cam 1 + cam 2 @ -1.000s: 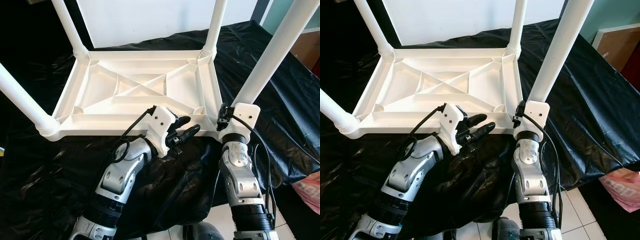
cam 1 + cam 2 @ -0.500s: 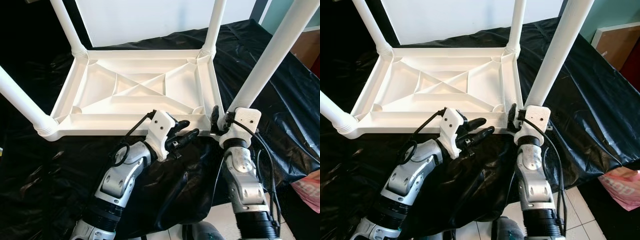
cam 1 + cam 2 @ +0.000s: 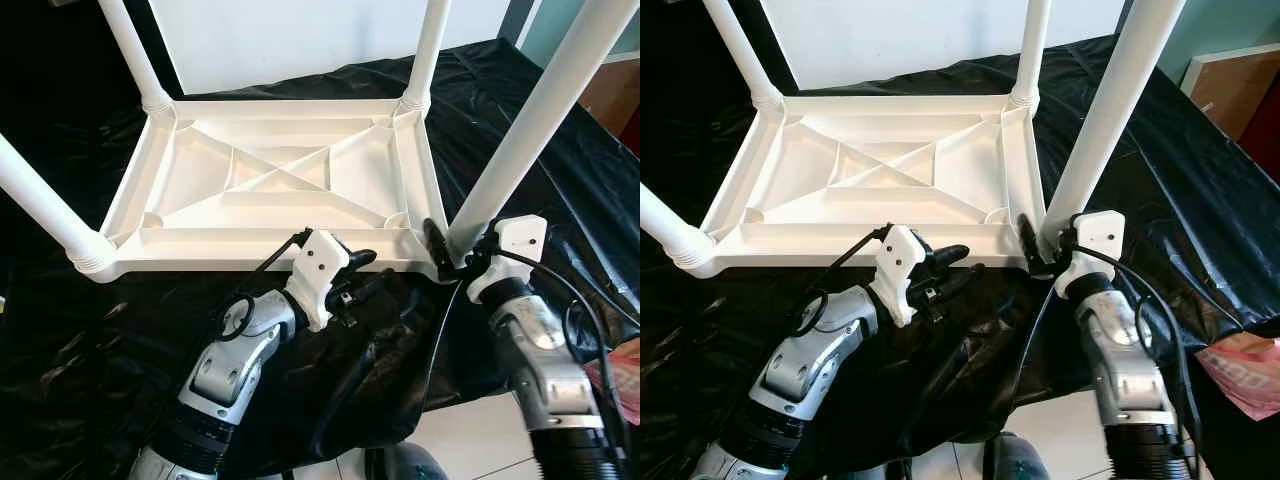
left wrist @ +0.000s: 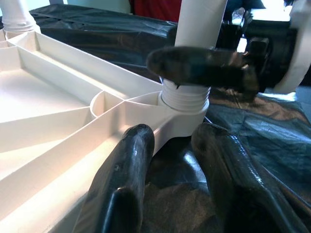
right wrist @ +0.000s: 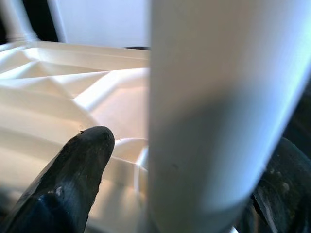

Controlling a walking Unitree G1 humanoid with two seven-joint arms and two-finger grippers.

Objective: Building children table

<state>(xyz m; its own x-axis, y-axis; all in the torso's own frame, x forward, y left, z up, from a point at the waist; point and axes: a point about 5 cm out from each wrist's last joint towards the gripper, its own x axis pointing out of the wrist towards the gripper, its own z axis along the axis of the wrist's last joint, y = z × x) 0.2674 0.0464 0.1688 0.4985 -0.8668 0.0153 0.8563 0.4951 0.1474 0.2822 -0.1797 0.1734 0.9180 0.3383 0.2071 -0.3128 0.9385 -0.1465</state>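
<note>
The right gripper (image 3: 447,252) has its open fingers around the near-right table leg (image 3: 530,122) at its base, while the left gripper (image 3: 368,272), fingers spread, sits at 9 o'clock of it below the upturned children's table (image 3: 280,180).

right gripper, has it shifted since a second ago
Yes. The right gripper has swung out to the robot's right of the near-right table leg, with its fingers around the leg's base.
</note>
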